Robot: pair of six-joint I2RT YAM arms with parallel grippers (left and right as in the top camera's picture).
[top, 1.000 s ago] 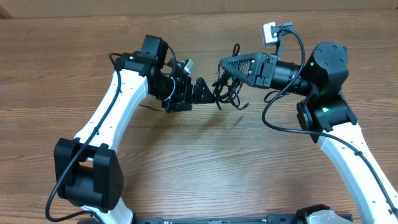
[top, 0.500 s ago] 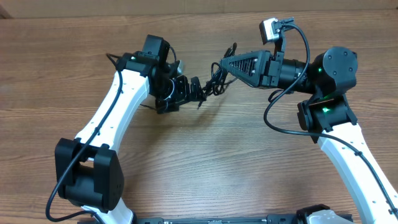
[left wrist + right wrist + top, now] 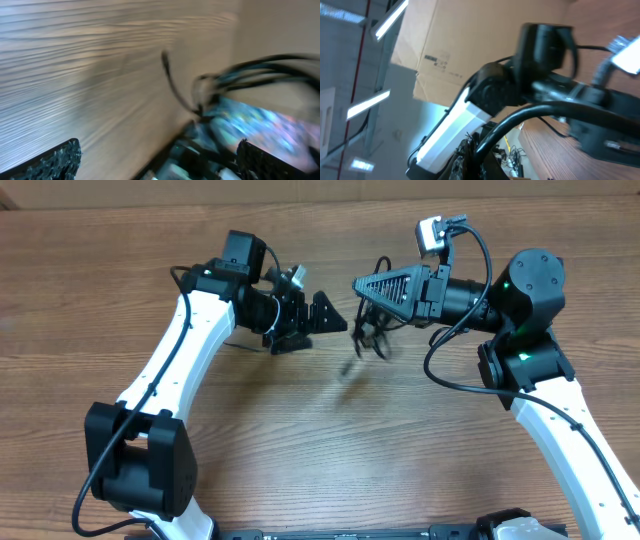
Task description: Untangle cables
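The cables (image 3: 368, 332), a small bundle of thin black cords, hang below my right gripper (image 3: 358, 283), which is shut on their top. The loose ends are blurred over the wooden table (image 3: 330, 440). My left gripper (image 3: 312, 328) stands open just left of the bundle, apart from it. The left wrist view is blurred. It shows both fingertips (image 3: 55, 161) far apart, with several thin cable strands (image 3: 172, 86) ahead of them and nothing between them. In the right wrist view my right gripper (image 3: 477, 162) is closed around a black cord (image 3: 530, 114) that arcs up and to the right.
The white left arm (image 3: 175, 365) runs in from the lower left and the white right arm (image 3: 560, 425) from the lower right. A cardboard box (image 3: 470, 45) stands beyond the table in the right wrist view.
The right gripper has kept hold of the bundle, almost without moving, and the cords now swing. The left gripper has lifted slightly and stayed open.
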